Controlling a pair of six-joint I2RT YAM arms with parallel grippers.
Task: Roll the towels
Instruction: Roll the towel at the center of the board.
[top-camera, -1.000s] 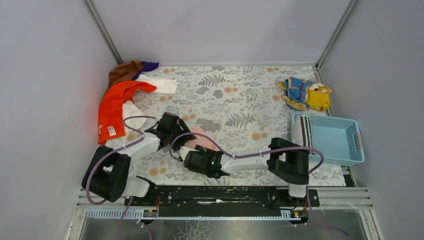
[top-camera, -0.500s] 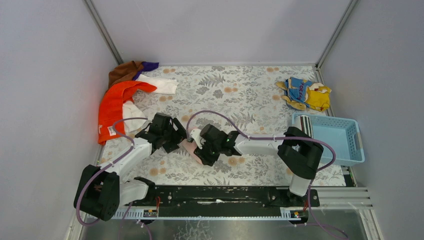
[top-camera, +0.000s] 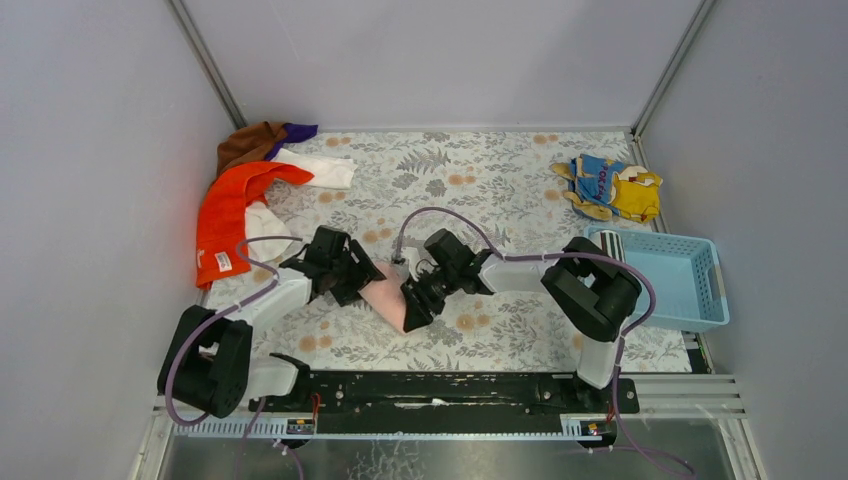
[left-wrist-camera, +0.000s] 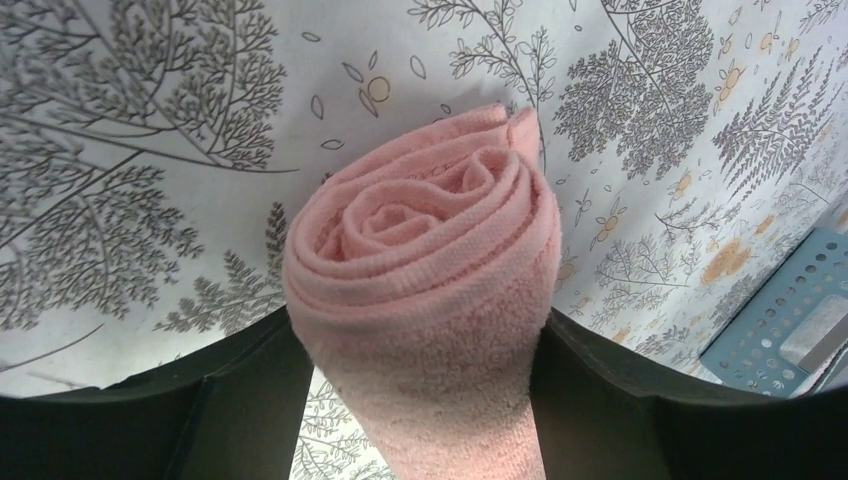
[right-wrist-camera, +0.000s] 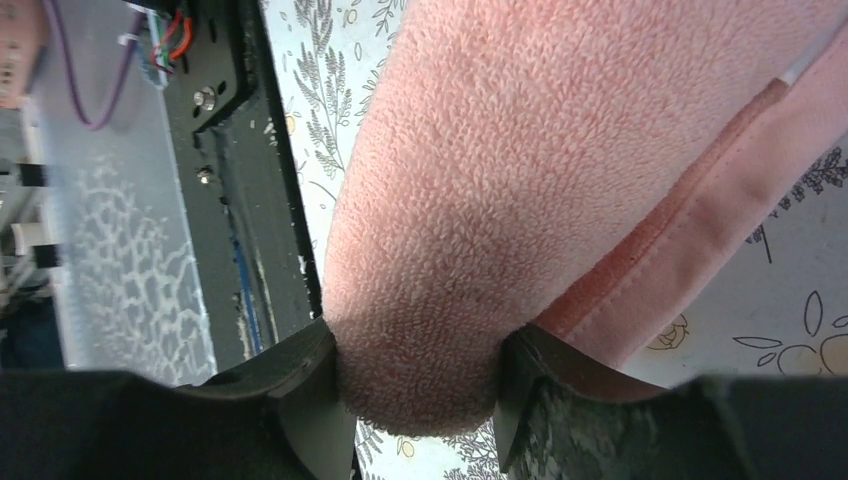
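The pink towel (top-camera: 386, 299) lies rolled into a tight cylinder on the patterned table, near the front centre. My left gripper (top-camera: 358, 283) is part open around its left end; in the left wrist view the roll's spiral end (left-wrist-camera: 425, 215) sticks out beyond the black fingers (left-wrist-camera: 250, 400). My right gripper (top-camera: 411, 305) is shut on the other end, and the terry (right-wrist-camera: 520, 150) fills the gap between its fingers (right-wrist-camera: 300, 385). The black-and-white striped towel (top-camera: 605, 262) stands rolled in the blue basket (top-camera: 690, 285). Orange (top-camera: 230, 205), brown (top-camera: 250, 143), purple (top-camera: 298, 130) and white (top-camera: 322, 170) towels lie heaped at the back left.
A blue and yellow cloth item (top-camera: 610, 187) lies at the back right, behind the basket. Grey walls enclose the table on three sides. The black mounting rail (top-camera: 440, 390) runs along the near edge.
My right arm turned its gripper at the pink roll and shut on its right end. My left gripper stayed at the roll's left end, and the roll shifted slightly toward the front.
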